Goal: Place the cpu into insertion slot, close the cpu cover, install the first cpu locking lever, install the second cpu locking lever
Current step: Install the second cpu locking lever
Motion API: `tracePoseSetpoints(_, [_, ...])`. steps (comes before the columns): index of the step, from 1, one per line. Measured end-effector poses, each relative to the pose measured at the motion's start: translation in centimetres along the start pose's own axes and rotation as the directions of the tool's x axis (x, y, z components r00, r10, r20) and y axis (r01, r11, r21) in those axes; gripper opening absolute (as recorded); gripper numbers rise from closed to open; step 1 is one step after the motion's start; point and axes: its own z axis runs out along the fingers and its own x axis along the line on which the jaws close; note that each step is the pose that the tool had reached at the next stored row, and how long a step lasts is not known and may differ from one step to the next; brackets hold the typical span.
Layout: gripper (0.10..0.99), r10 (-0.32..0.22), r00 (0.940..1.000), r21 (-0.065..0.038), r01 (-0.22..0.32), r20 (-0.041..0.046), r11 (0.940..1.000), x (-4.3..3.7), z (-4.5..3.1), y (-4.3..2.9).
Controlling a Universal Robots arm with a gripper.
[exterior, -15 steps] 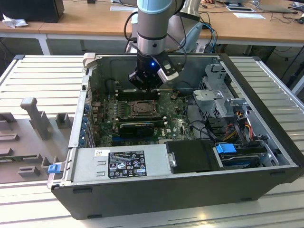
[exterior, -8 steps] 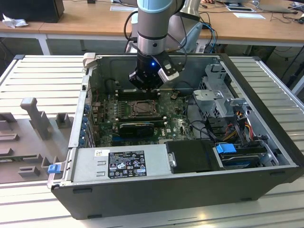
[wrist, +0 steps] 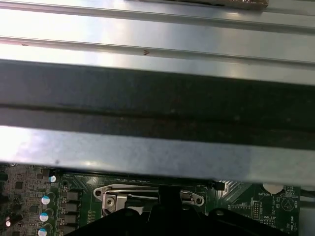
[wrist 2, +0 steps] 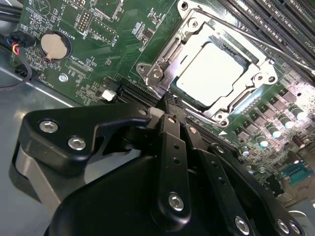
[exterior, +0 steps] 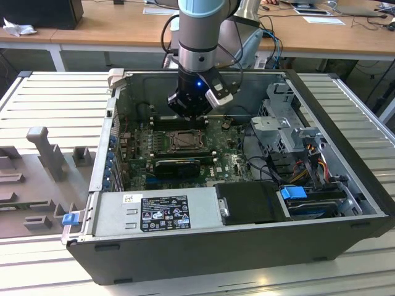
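**While the cover lies closed, your gripper is pressing in at the socket edge**

As you are looking through the second wrist view, the cpu (wrist 2: 209, 73) is sitting flat in the insertion slot (wrist 2: 162, 73), with the cpu cover (wrist 2: 246, 59) lying closed around it. Your gripper (wrist 2: 170, 101) is hovering at the slot's edge, fingers (wrist 2: 173, 142) pinched narrow together, holding nothing you can make out. Across the green motherboard (wrist 2: 98, 44), a coin battery (wrist 2: 54, 45) is sitting well apart.

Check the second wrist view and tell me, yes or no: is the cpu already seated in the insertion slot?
Yes, the pale cpu lies flat inside the insertion slot, framed by the silver cpu cover.
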Motion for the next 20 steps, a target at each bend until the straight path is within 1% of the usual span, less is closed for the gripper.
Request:
tracePoseSetpoints(7, [0.106,0.0,1.0,0.0,0.0,0.0,1.0,0.02,-0.02,-0.29])
tracePoseSetpoints(9, [0.106,0.0,1.0,0.0,0.0,0.0,1.0,0.04,-0.03,-0.53])
tracePoseSetpoints(11, [0.106,0.0,1.0,0.0,0.0,0.0,1.0,0.05,-0.05,-0.62])
tracePoseSetpoints(13, [0.106,0.0,1.0,0.0,0.0,0.0,1.0,0.04,-0.47,-0.61])
tracePoseSetpoints(14, [0.106,0.0,1.0,0.0,0.0,0.0001,1.0,0.03,-0.54,-0.63])
tracePoseSetpoints(16, [0.106,0.0,1.0,0.0,0.0,0.0001,1.0,0.06,-0.56,-0.89])
tracePoseSetpoints(20, [0.106,0.001,1.0,0.0,-0.001,0.0002,1.0,0.08,-0.56,-1.1])
